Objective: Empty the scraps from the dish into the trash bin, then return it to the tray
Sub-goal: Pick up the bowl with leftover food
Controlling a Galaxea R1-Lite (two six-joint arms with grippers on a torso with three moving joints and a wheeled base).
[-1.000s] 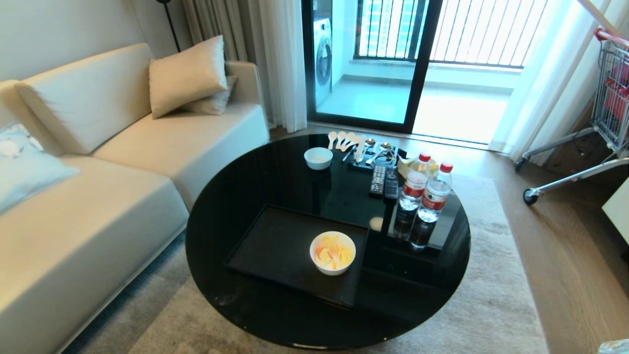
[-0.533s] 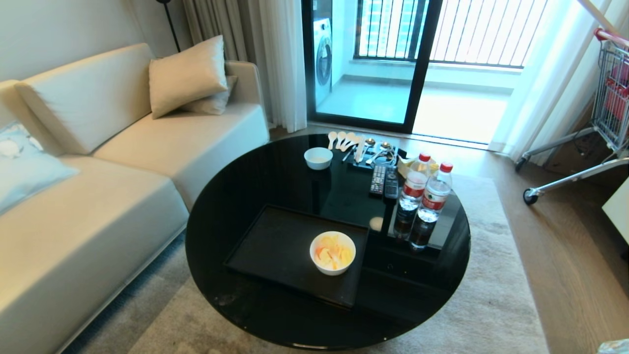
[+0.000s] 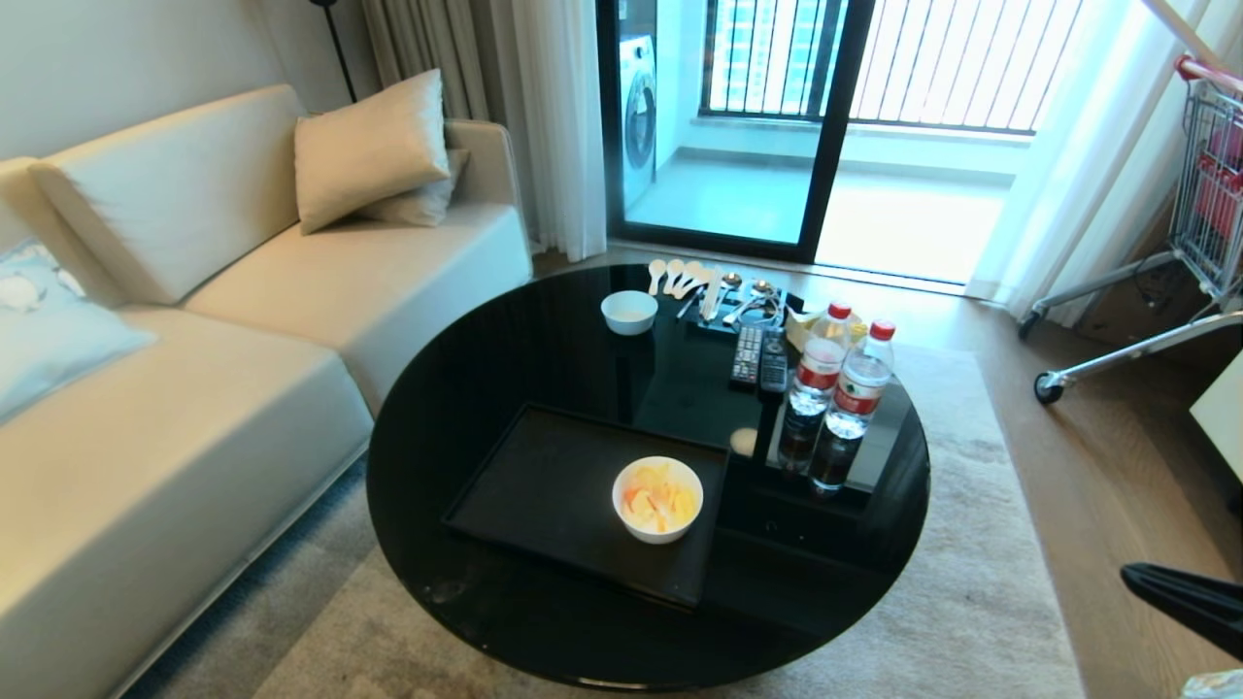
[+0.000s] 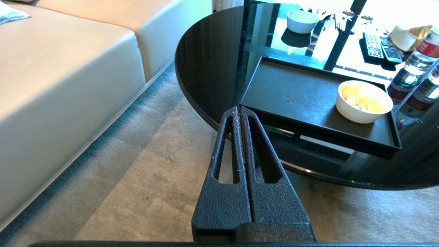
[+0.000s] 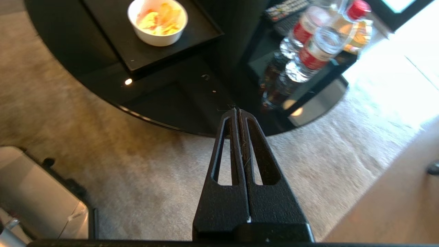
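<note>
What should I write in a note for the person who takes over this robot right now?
Right gripper: shut, empty, over the rug short of the round table.
Left gripper: shut, empty, over the rug near the table's edge.
Dish with scraps stands in the tray.
Trash bin: not visible in any view.
Done: nothing.
Left: grasp dish, empty the scraps into the bin, return the dish to the tray.

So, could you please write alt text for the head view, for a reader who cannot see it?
A white dish of orange and yellow scraps sits on a black tray on a round black table, near two water bottles. The shut right gripper enters at lower right, seen against the wooden floor.
</note>
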